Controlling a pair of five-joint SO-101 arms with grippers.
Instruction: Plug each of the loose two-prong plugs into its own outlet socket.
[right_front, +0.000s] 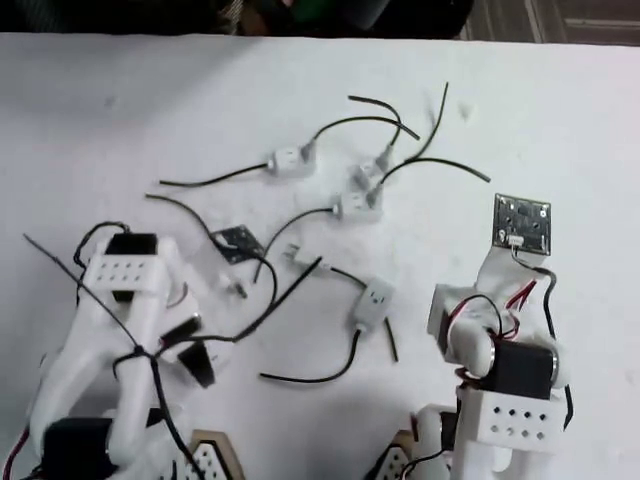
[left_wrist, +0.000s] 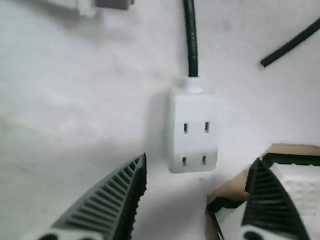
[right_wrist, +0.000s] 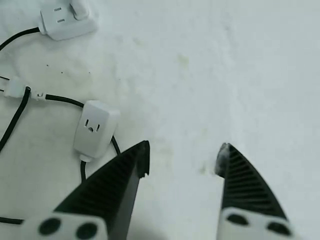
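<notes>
The white table (right_front: 560, 130) was strewn with cords; your left gripper (left_wrist: 200, 164) hung, fingers apart, at the end of an outlet socket (left_wrist: 192, 130); your right gripper (right_wrist: 184, 146), fingers likewise spread, hovered beside another socket (right_wrist: 95, 127); you needed to straddle the body squarely before closing.

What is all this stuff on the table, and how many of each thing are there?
White table: one, white, under everything.
White plastic outlet sockets on black cords: at least three, white, scattered mid-table.
White two-prong plug: one clearly loose, white, centre, among the sockets.
Small dark square plates: two, dark grey, one at each arm.
Wood-edged perforated panels: two, tan and white, near edge.
Left arm and right arm: two, white with black motors, near edge.
Left tool: one, black fingers, open at a socket.
Right tool: one, black fingers, open over bare table.
</notes>
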